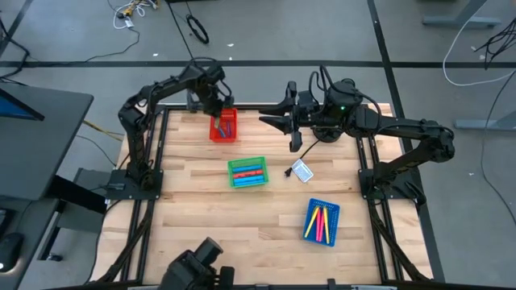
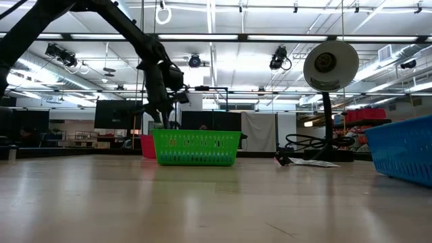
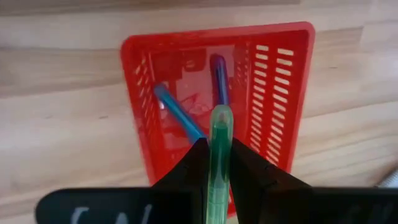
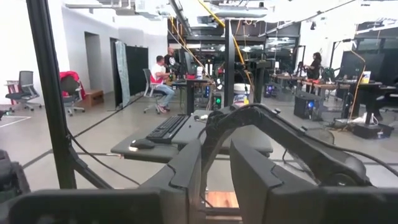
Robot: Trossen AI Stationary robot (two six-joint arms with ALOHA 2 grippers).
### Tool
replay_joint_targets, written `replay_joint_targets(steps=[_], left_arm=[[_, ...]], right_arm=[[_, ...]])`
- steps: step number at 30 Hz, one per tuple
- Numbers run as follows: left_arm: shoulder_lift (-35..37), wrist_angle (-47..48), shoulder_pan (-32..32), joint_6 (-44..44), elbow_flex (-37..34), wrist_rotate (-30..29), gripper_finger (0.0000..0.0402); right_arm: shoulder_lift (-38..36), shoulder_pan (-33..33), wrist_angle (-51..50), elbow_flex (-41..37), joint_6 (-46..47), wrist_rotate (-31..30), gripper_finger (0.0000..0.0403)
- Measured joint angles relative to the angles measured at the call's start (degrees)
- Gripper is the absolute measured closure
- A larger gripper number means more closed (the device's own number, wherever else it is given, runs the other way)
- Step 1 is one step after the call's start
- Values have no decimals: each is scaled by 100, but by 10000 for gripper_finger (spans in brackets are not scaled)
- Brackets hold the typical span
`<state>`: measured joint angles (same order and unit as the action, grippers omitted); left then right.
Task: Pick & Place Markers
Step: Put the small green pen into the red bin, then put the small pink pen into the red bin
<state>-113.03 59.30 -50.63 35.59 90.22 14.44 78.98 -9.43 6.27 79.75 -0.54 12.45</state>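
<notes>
My left gripper hangs over the red tray at the table's far left and is shut on a green marker. A blue marker and a purple marker lie on that tray's floor. The high view shows the same gripper above the red tray. More markers lie in the green tray and the blue tray. My right gripper is held level, high above the table's far middle, and is open with nothing between its fingers. My left gripper pinches the green marker's shaft between its two fingers. The fingers come from above, pointing steeply down, and lie along the marker. Its free end sticks out past the fingertips over the inside of the red tray.
A small white-and-blue card lies on the wood between the green and blue trays. Bare tabletop shows along the near edge and at the left. In the low view the green tray stands in front of the red one.
</notes>
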Motion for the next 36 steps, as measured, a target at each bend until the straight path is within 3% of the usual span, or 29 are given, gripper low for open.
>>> replay_joint_targets(steps=[6, 18, 28, 36], left_arm=[[-111, -825, 190, 341, -445, 4, 357], [-710, -1011, 311, 523, -467, -123, 353], [-708, -1079, 333, 570, -466, -125, 194], [-706, -1005, 330, 573, -430, 236, 161]], right_arm=[[0, 0, -82, 0, 14, 0, 314], [2, 0, -230, 0, 272, 0, 314], [2, 0, -361, 0, 289, 0, 314], [2, 2, -426, 0, 287, -2, 314]])
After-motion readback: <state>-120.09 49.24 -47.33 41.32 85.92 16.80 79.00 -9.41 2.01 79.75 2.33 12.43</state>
